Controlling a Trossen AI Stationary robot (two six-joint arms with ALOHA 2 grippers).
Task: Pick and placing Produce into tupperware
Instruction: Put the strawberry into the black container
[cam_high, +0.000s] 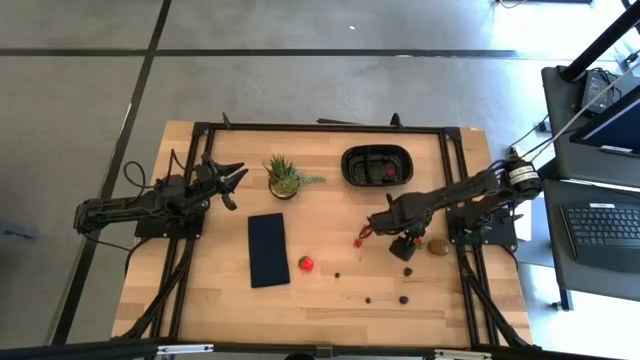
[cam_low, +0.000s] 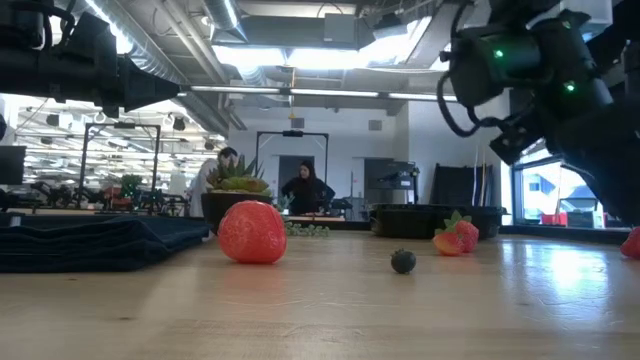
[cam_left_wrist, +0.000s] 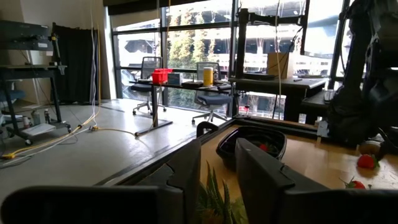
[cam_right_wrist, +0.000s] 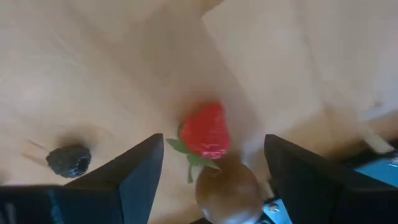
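Hovering low over the wooden table (cam_high: 230, 300), the right gripper (cam_right_wrist: 211, 177) stood with its fingers spread wide and nothing between them. A small red strawberry (cam_right_wrist: 205, 130) lay on the boards in the gap, and a brownish rounded piece (cam_right_wrist: 227, 193), probably a kiwi, sat just beside it.

In the high view the right gripper (cam_high: 372, 230) was in front of the black tupperware (cam_high: 377, 165), which already held one red piece. The strawberry under the fingers showed as a red speck (cam_high: 357, 242). A larger strawberry (cam_high: 305, 263) lay beside the dark rectangular pad (cam_high: 267, 249), an oval kiwi (cam_high: 438, 246) sat near the right arm's base, and small dark berries (cam_high: 404, 299) were scattered toward the near edge.

Handling judgement: the strawberry looked light, with a smooth, slightly glossy skin and a green leafy cap at one end. It tapered, so the fingers should close across the widest part of the body, not the cap or tip, where it could squirt out. A gentle squeeze seemed wise. The berries looked round, matte and apt to roll. The tupperware looked like stiff, shiny plastic with a rounded rim.

The left gripper (cam_left_wrist: 214, 180) waited by the spiky potted plant (cam_high: 284, 176), fingers parted a little and empty.
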